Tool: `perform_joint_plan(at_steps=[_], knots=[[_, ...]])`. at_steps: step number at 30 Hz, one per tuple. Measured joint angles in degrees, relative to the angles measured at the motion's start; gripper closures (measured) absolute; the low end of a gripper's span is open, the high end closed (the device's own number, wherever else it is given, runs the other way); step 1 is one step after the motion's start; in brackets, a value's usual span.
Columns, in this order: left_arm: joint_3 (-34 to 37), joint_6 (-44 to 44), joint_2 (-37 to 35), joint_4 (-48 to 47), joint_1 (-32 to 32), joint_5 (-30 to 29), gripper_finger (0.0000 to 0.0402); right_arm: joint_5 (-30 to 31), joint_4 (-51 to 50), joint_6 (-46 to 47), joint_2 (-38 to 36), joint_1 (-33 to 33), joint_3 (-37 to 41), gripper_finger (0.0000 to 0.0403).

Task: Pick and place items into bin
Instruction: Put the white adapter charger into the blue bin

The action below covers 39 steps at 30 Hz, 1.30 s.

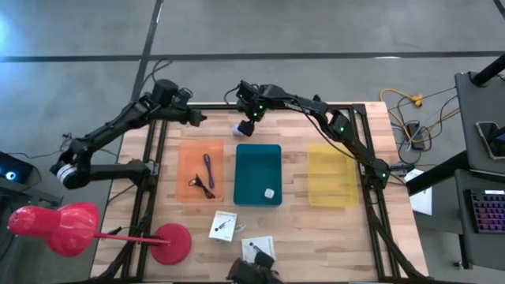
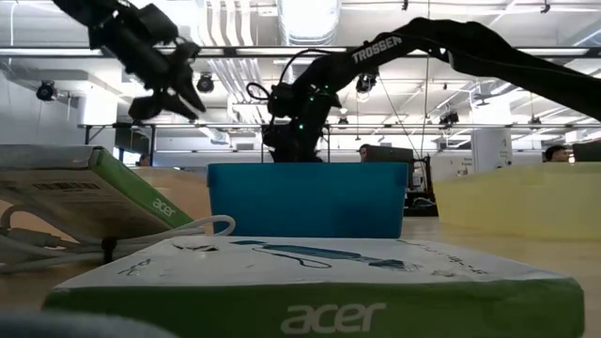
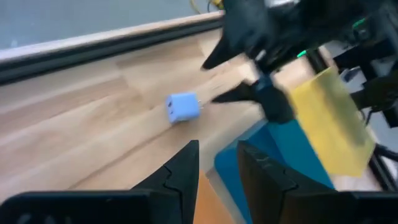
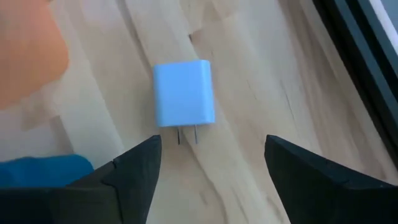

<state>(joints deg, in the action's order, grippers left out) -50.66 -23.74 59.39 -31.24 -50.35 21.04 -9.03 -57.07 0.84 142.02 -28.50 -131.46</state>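
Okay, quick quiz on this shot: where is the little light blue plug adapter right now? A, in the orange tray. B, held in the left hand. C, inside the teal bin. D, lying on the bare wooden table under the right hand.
D: the light blue plug adapter lies on the wooden table, prongs showing, below the open right hand, outside the teal bin.

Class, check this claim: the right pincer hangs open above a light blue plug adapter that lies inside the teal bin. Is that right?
Not quite. The right pincer does hang open above the light blue plug adapter, but the adapter lies on the bare wooden table, just beyond the teal bin. The right wrist view shows it.
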Motion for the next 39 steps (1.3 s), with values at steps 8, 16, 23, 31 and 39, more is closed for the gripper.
perform_joint_plan(at_steps=[8,16,23,31,39], knots=[[-0.2,6.9,13.5,5.1,0.2,0.2,0.0370,-3.5,-9.7,3.8,-1.4,0.1,-3.2,0.0174],[-2.4,12.2,27.3,6.7,0.5,-3.4,0.0390,-3.4,-16.2,4.8,-2.8,0.1,-3.2,0.0263],[-4.0,20.6,31.4,6.8,2.2,1.6,0.0400,-3.4,-22.8,3.2,-3.0,0.0,-3.2,0.0382],[-5.8,27.6,35.7,10.7,4.8,-4.6,0.0401,-2.9,-23.5,2.6,-3.4,-0.1,-3.2,0.0390],[-10.0,35.8,43.2,11.7,8.1,-4.5,0.0401,-1.3,-23.3,2.2,-3.4,0.0,-3.2,0.0390]])
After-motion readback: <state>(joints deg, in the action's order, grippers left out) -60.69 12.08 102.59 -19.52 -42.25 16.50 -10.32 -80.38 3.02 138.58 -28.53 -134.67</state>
